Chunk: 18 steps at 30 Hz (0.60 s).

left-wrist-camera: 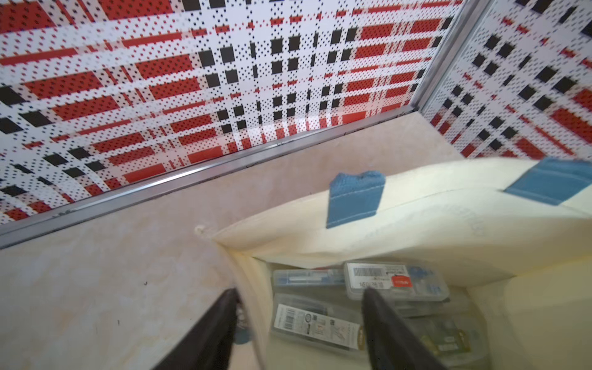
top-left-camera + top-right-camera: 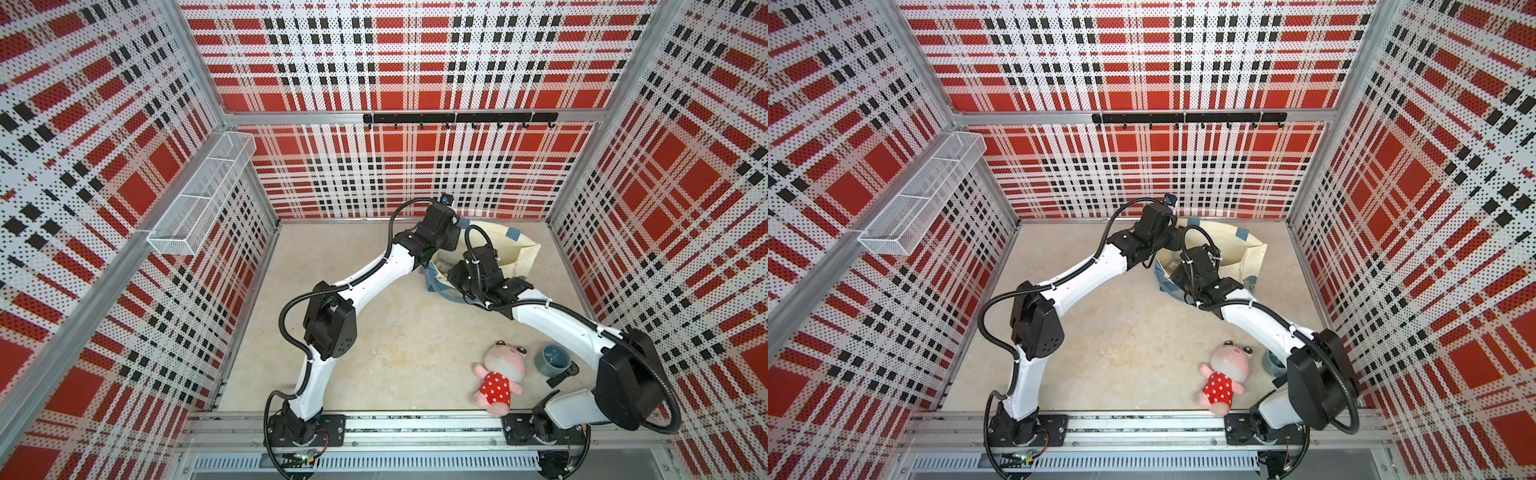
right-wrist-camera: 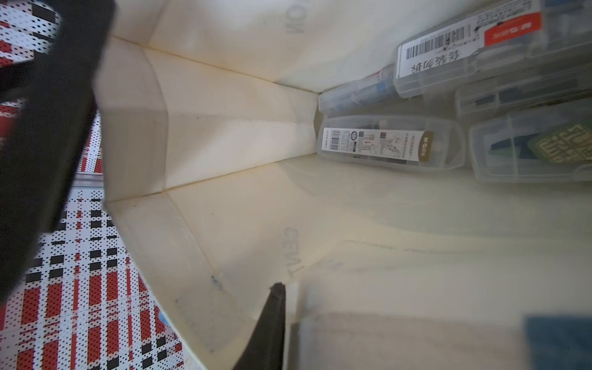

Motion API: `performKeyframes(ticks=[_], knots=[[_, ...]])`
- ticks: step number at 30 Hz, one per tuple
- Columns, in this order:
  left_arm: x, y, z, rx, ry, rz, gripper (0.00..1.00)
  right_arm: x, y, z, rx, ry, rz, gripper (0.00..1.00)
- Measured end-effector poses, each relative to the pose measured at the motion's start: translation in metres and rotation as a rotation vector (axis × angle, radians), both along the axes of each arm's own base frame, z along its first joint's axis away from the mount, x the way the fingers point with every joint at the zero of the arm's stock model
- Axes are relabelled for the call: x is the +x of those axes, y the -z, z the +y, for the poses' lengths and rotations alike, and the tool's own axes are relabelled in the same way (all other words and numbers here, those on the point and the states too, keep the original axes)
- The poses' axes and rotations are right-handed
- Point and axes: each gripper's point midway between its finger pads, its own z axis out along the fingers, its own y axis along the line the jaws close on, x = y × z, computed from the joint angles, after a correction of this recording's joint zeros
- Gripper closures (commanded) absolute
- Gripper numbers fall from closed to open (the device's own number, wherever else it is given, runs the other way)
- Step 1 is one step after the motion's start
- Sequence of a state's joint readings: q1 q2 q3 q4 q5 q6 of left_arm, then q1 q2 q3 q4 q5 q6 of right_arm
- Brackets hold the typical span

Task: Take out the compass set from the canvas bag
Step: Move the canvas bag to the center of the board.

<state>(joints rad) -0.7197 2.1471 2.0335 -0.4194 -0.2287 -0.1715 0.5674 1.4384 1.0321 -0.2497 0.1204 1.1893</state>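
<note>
One finger of the right gripper (image 3: 283, 307) is hidden behind blurred cloth of the cream, blue-strapped canvas bag (image 3: 224, 128); its grip cannot be told. The bag's side wall is straddled, ungripped, by the half-open left gripper (image 1: 299, 291). Clear plastic compass-set cases (image 1: 317, 323) are seen inside, beside the inner jaw.

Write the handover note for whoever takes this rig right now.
Left gripper: jaws open, straddling the side wall of the cream canvas bag with blue straps.
Right gripper: at the bag's rim, one finger hidden, state unclear.
Clear plastic cases lie inside the bag, none held.
Done: both arms at bag mouth.
To do: grasp the wanted case, lift it out.
</note>
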Motion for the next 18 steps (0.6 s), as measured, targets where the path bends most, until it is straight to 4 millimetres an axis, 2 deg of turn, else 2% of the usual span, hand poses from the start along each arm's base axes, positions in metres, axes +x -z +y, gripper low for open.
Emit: performKeyframes(ticks=[2, 5, 8, 14, 16, 18], knots=[[0.004, 0.008, 0.006, 0.024, -0.008, 0.014, 0.64, -0.001, -0.002, -0.002, 0.001, 0.004, -0.005, 0.78], [0.010, 0.010, 0.017, 0.043, -0.029, 0.015, 0.82, -0.002, -0.004, -0.003, -0.001, 0.010, -0.010, 0.76], [0.014, 0.012, 0.025, 0.051, -0.047, 0.013, 0.99, -0.002, -0.006, -0.004, -0.003, 0.009, -0.015, 0.68], [0.007, 0.014, 0.058, 0.063, -0.096, 0.030, 1.00, -0.005, -0.011, -0.005, -0.056, -0.031, -0.037, 0.39], [-0.001, 0.015, 0.077, 0.061, -0.119, 0.047, 1.00, -0.008, -0.016, -0.008, -0.103, -0.060, -0.047, 0.35], [-0.012, 0.015, 0.098, 0.053, -0.146, 0.057, 1.00, -0.014, -0.030, -0.010, -0.180, -0.131, -0.085, 0.34]])
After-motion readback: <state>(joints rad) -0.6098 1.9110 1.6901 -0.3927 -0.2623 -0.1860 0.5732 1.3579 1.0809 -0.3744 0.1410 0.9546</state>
